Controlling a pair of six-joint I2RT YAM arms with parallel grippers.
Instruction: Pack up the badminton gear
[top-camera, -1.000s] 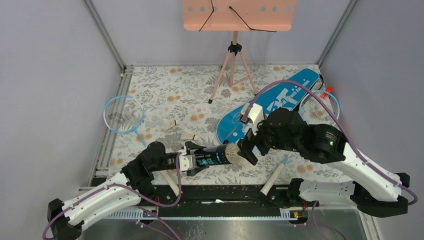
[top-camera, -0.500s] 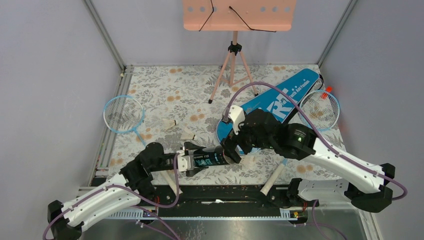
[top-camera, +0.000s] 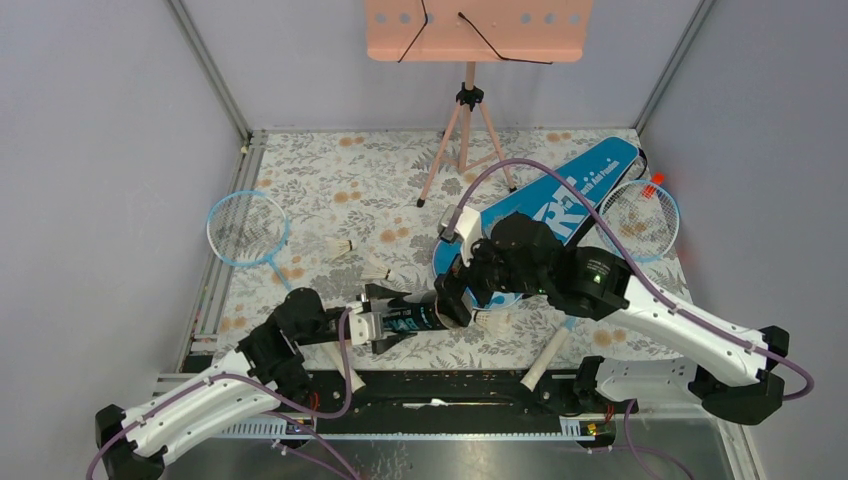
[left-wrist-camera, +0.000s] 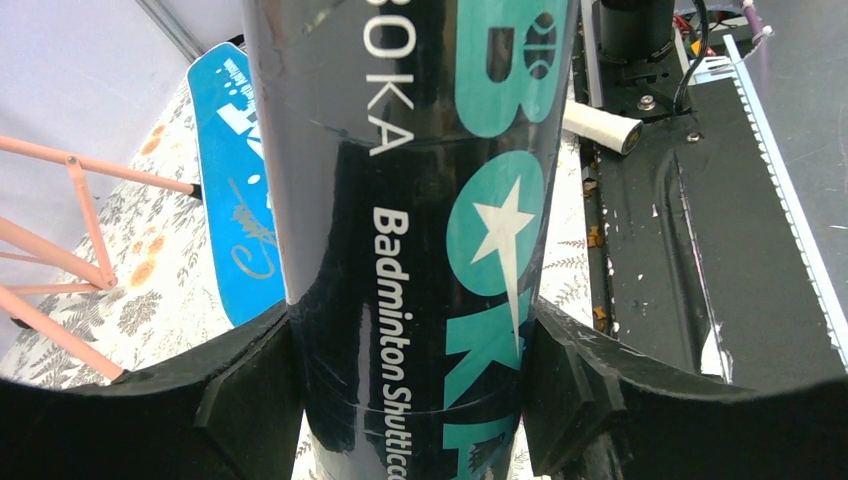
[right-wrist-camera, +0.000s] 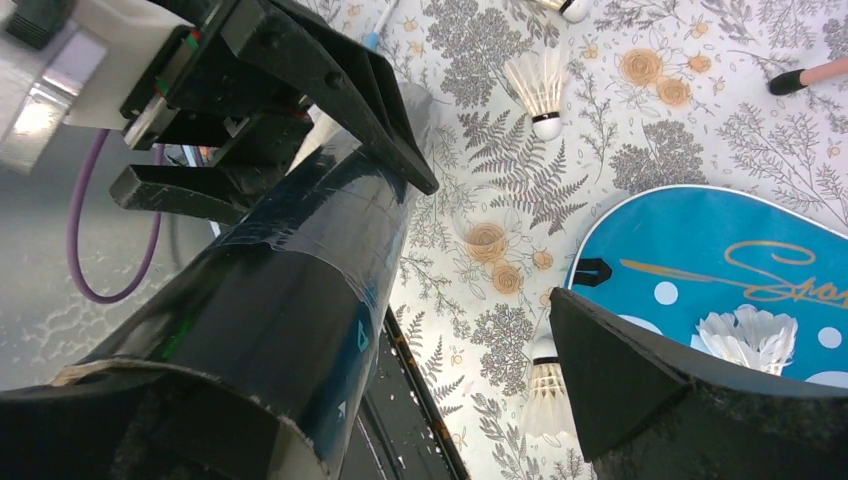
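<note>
Left claw (left-wrist-camera: 410, 345): clenched on the black tube (top-camera: 412, 320), which lies level near the worktop's (top-camera: 330, 180) near edge. Since a second ago my right arm has swung left. Right claw (top-camera: 455, 300): now spread wide at the tube's open end, gripping nothing. One shuttlecock (top-camera: 490, 320) lies just beside that end. My right arm crosses over the blue bag (top-camera: 585, 185) and a racket (top-camera: 640, 215) toward the near right corner.

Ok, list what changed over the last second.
The right hand, open, swept left and now sits over the far end of the black tube. The left hand kept its grip on the tube. The blue bag, left racket and loose shuttlecocks stayed put.
</note>
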